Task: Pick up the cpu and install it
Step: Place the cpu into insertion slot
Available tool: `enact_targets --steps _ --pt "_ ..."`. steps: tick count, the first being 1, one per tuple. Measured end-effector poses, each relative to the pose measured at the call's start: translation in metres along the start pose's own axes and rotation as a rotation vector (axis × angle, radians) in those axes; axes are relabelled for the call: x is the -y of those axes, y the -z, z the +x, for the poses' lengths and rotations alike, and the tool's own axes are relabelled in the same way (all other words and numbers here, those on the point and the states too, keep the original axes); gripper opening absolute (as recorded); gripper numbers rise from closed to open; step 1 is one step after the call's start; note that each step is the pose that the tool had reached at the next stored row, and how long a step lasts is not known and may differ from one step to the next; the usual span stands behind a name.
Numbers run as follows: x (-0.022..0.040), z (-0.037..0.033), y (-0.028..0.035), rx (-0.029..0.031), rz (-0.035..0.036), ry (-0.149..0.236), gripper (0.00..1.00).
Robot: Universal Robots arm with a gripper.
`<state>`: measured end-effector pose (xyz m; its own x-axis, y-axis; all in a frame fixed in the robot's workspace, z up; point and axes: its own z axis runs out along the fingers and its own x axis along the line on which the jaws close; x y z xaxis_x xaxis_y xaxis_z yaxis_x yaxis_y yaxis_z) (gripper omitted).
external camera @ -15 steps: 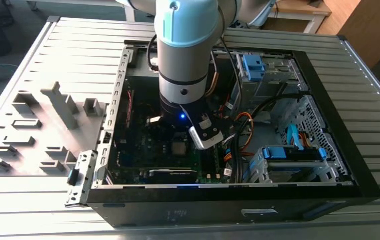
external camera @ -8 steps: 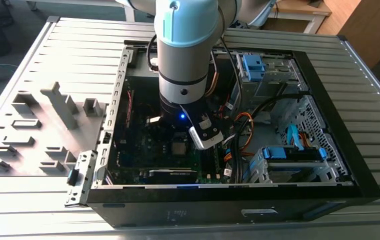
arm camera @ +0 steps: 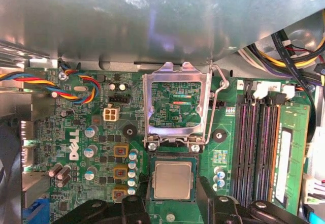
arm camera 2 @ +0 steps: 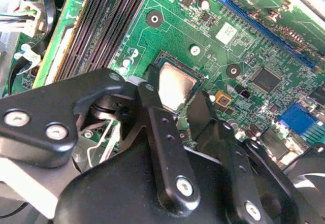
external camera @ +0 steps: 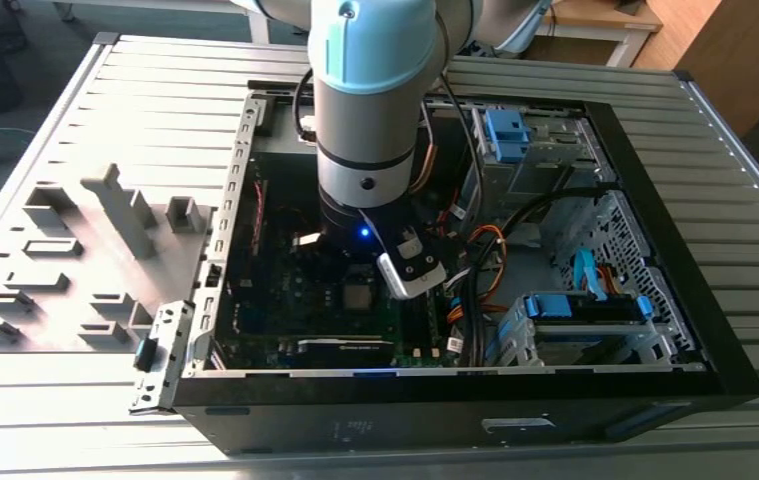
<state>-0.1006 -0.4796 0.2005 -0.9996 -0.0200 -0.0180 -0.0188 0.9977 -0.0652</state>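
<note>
The cpu (arm camera: 173,180), a small square chip with a dull silver top, lies flat in the dark socket frame (arm camera: 150,183) on the green motherboard (arm camera: 101,148). It also shows in the second wrist view, cpu (arm camera 2: 176,85). My gripper (arm camera: 172,194) hangs just above it, partly closed. In both wrist views one black finger stands on each side of the chip, a little off its edges, as with the fingers (arm camera 2: 152,113). The socket's metal load plate (arm camera: 175,70) is swung up and open behind the chip. In the exterior view the arm (external camera: 368,120) reaches down into the computer case (external camera: 699,370).
Memory slots (arm camera: 256,148) run beside the socket, and the loose retention lever (arm camera: 217,102) stands at the plate's side. Coloured cable bundles (arm camera: 76,89) and drive bays with blue clips (external camera: 586,305) crowd the case. Grey fixture blocks (external camera: 119,215) sit on the slatted table at the exterior view's left.
</note>
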Motion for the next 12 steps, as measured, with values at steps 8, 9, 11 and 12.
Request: enact_targets --steps 8,9,11,12 --pt "0.0 0.0 0.0004 0.0 0.0 0.0 0.24" --pt "0.0 0.0 0.0004 0.0001 -0.0001 0.0 0.18" --pt "0.0 0.0 0.0005 0.0 0.0 0.0 0.11" --pt "0.0 0.0 0.0005 0.0 0.0 0.0 0.11"
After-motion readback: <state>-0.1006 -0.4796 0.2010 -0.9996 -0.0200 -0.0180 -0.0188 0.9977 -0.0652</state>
